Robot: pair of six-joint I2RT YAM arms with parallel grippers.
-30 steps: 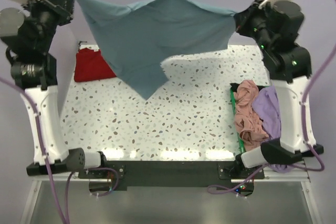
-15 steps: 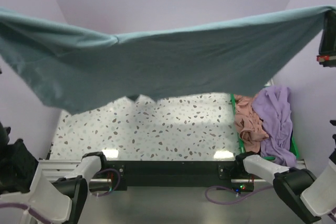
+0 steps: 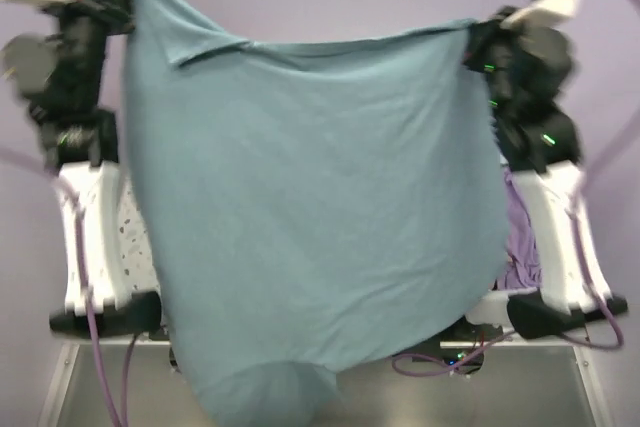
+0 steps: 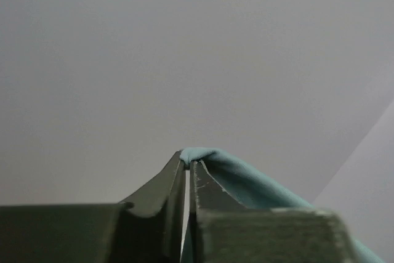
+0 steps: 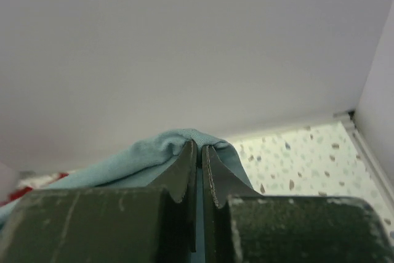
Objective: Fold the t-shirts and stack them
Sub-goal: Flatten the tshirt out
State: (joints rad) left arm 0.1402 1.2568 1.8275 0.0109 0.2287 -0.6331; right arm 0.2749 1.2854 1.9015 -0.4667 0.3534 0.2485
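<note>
Your slate-blue t-shirt (image 3: 310, 207) is off the worktop (image 5: 295, 164) entirely: it hangs in the air as one broad sheet, strung between the two raised arms. The left end effector (image 4: 187, 165) is clamped on one top corner of the cloth; in its wrist view the two fingers (image 4: 166, 189) meet with a small fold of blue fabric pinched at the tips and the rest trailing off to the right. The right end effector (image 5: 199, 147) is likewise closed on the opposite top corner, with cloth bunched over both fingertips and spilling down to the left. From the top camera the left corner sits higher than the right one, so the upper edge slopes down towards your right arm, with a short crease near the left grip. The sheet drapes down in front of that camera and hides nearly all of the worktop and its near edge (the picture is motion-blurred, so fine wrinkles cannot be read). At the worktop's right edge, a strip of the lavender t-shirt (image 3: 522, 247) shows beside the right arm. A red sliver, probably the red t-shirt (image 5: 17, 194), shows low left in the right wrist view.
</note>
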